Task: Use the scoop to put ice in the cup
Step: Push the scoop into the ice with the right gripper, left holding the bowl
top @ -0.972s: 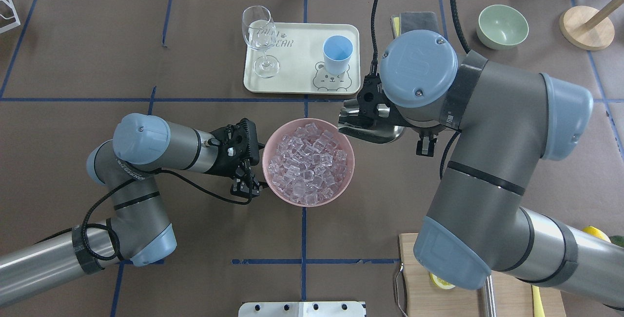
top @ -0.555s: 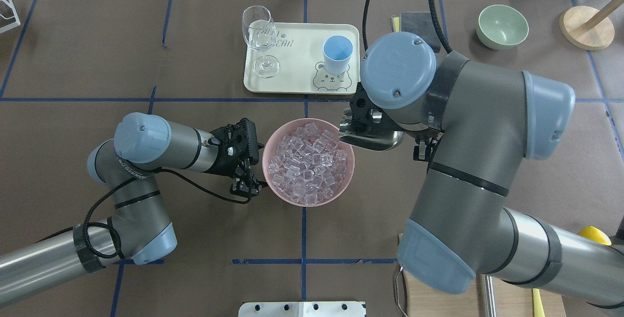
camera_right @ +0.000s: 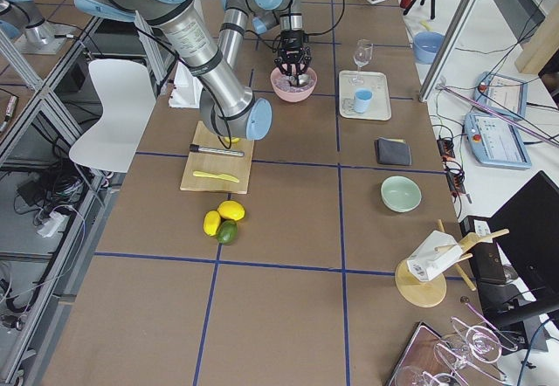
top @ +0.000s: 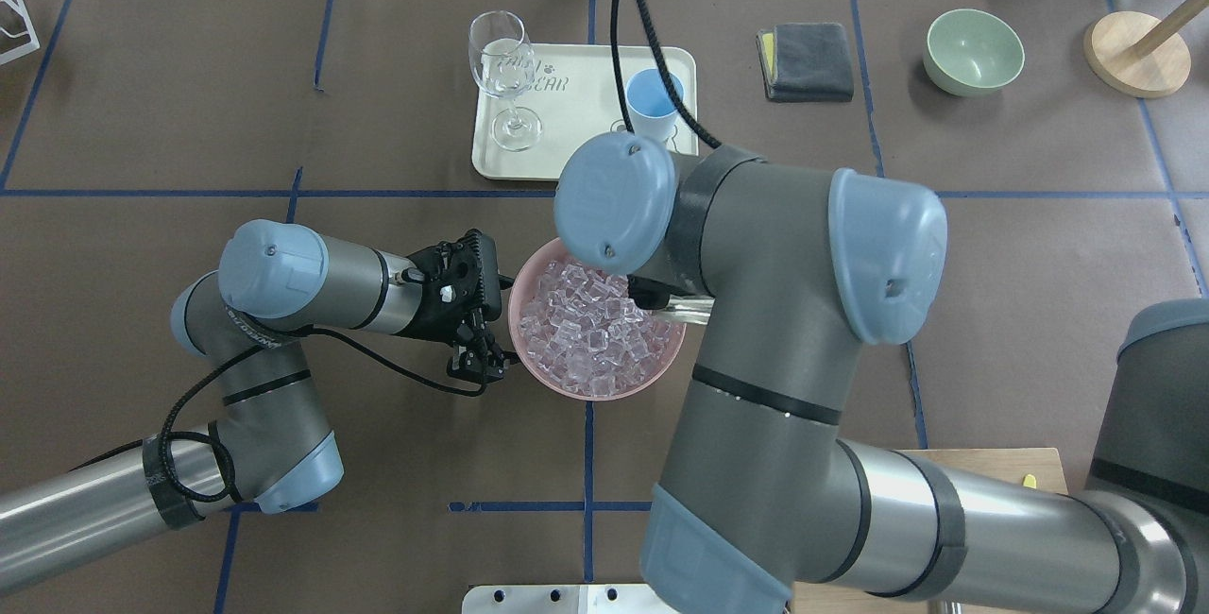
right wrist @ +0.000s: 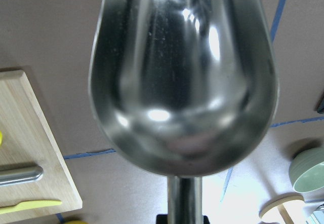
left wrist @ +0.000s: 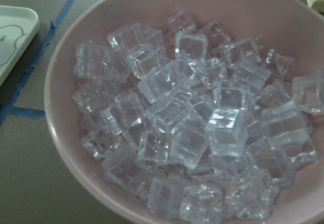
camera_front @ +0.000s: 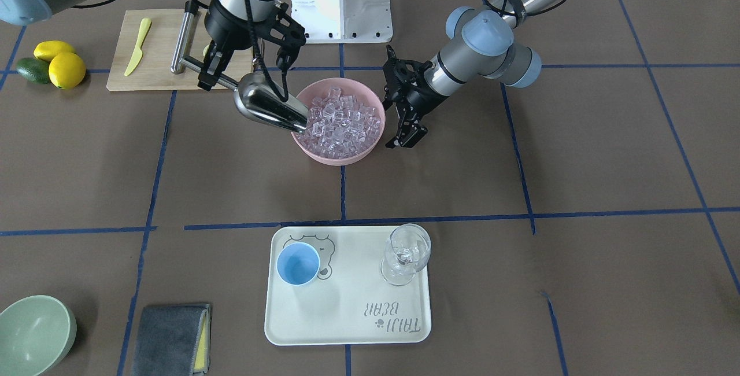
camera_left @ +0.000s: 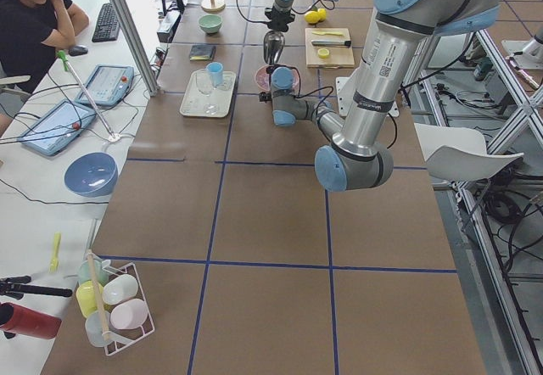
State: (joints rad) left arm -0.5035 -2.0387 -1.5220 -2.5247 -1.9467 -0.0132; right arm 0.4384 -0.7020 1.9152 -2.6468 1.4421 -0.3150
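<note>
The ice [camera_front: 341,118] fills a pink bowl [camera_front: 332,159] at mid-table, and the left wrist view shows the cubes [left wrist: 192,127] close up. My right gripper [camera_front: 217,75] is shut on the handle of the steel scoop [camera_front: 269,109]. The scoop slants down with its tip above the bowl's rim, clear of the cubes, and its trough [right wrist: 182,72] looks bare in the right wrist view. From overhead, my right arm hides that gripper. My left gripper [camera_front: 407,137] hangs open just outside the bowl's other side [top: 477,366], holding nothing. The light-blue cup [camera_front: 298,264] stands empty on the tray.
A cream tray [camera_front: 347,318] also carries a clear wine glass [camera_front: 406,254]. A green bowl [camera_front: 32,330] and a grey cloth [camera_front: 170,330] lie beyond the tray. A wooden board [camera_front: 144,52] with a steel cylinder and a yellow knife sits by my base, lemons [camera_front: 63,66] beside it.
My right arm has swung across over the pink bowl, keeping the scoop above the rim. My left arm has stayed put.
</note>
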